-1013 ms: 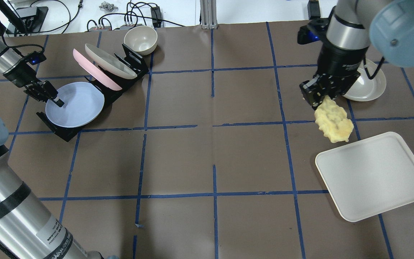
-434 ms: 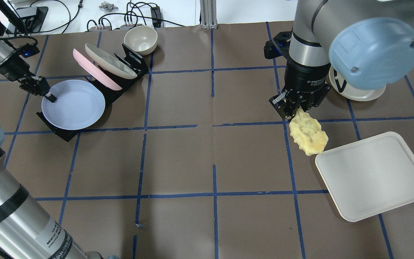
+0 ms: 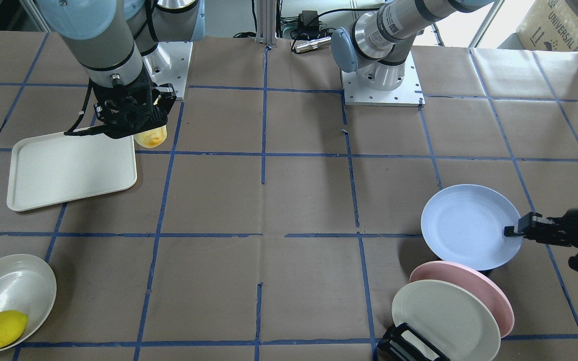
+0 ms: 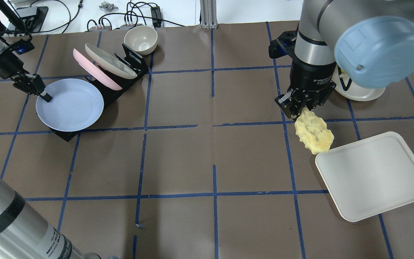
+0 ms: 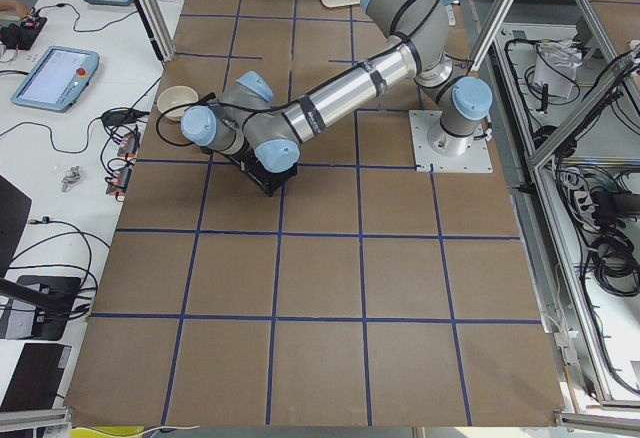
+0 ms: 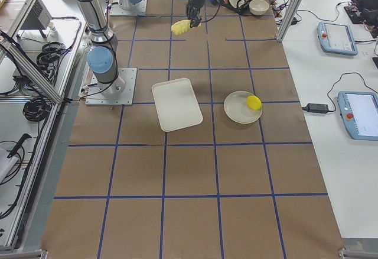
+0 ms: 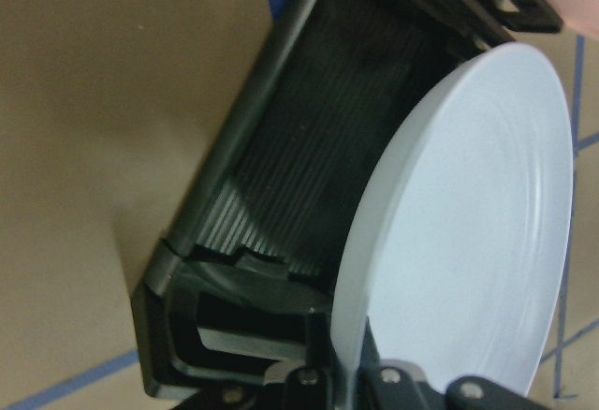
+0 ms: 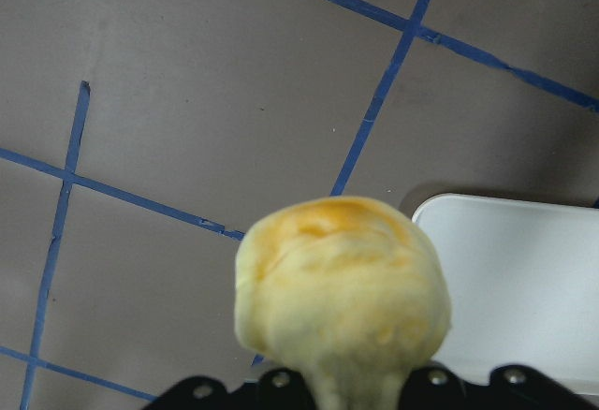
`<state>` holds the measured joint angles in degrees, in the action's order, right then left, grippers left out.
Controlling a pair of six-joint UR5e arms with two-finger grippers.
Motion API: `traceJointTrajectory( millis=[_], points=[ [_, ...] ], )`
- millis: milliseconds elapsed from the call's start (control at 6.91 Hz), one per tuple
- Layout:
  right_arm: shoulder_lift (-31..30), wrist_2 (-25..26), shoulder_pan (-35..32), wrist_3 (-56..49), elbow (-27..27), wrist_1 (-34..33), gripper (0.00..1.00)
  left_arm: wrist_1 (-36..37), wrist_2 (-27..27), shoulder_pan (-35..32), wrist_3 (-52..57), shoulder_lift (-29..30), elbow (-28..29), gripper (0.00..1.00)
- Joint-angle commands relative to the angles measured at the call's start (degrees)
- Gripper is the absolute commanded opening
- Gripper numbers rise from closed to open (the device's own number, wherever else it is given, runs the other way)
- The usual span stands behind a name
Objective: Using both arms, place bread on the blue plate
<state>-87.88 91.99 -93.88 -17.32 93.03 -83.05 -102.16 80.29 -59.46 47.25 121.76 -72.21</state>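
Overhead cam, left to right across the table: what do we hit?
left gripper → blue plate → cream bowl → bread → white tray. Skipped for overlap: pink plate, right gripper.

Overhead: fixed, high behind the robot, facing forward and down on the table (image 4: 214, 151). Front: opposite side, steep, arm bases (image 3: 382, 87) at its top. Left and right exteriors: high at the table ends, distant, looking along it. Left wrist: very close on blue plate (image 7: 468, 241). Right wrist: close, looking down past bread (image 8: 342, 279). Overhead, front, right exterior and right wrist share the tray (image 4: 372, 176).
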Motion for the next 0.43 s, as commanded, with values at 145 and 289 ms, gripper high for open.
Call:
traceJointTrajectory(
  millis=[145,289],
  points=[
    [-0.10,-0.49,2.04,-0.87,0.04,0.08,0.14,0.38,-0.22,-9.49,-11.95,-19.65,-16.43,0.02],
    [-0.19,-0.49,1.95,-0.70,0.04,0.08,0.15,1.42,-0.57,-13.63,-17.83,-22.32,-18.30,0.02]
  ],
)
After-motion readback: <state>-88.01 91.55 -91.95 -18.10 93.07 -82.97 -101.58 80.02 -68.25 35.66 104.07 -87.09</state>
